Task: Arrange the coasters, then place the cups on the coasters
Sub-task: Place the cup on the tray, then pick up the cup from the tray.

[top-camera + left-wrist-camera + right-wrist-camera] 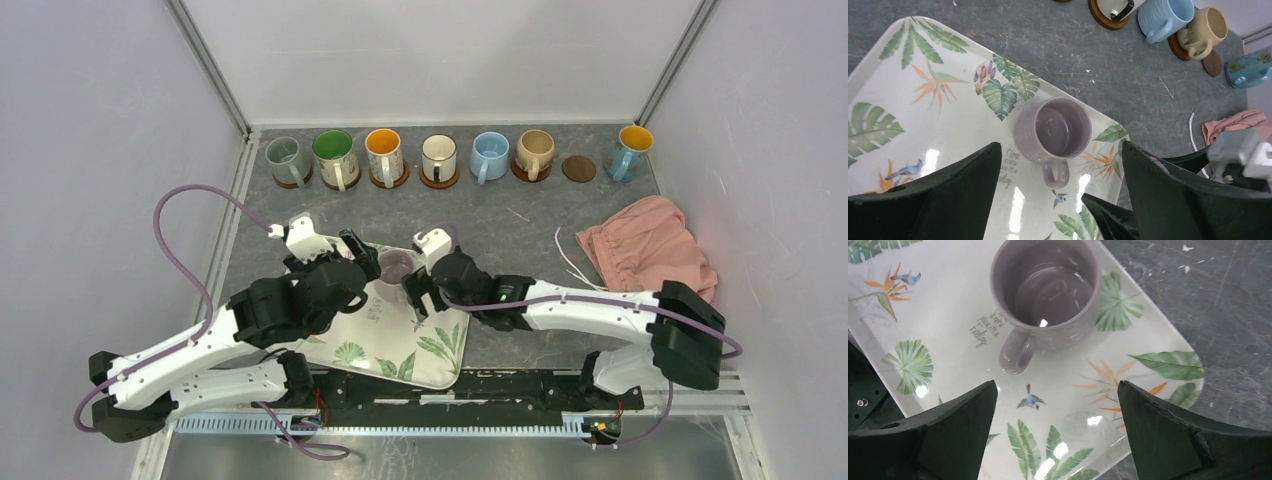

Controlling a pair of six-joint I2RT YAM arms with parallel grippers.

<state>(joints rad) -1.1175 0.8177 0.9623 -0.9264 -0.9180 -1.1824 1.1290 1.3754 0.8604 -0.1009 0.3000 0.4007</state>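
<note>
A pale pink cup (397,267) (1053,130) (1048,287) stands upright on the leaf-print tray (400,345), handle toward the arms. My left gripper (365,262) (1060,145) hangs open above it, touching nothing. Just right of the cup, my right gripper (418,290) (1056,382) is open and empty. Along the back, several cups rest on brown coasters: grey-green (283,160), green-inside (335,158), orange-inside (385,155), cream (439,158), tan; a light blue (489,155) one stands without a coaster. A dark brown coaster (578,168) lies bare. Right of it stands a blue cup (630,150) with an orange inside.
A pink cloth (648,245) lies crumpled at the right, with white cords (572,262) beside it. The tray sits at an angle near the arm bases. Metal frame posts and white walls close in the table.
</note>
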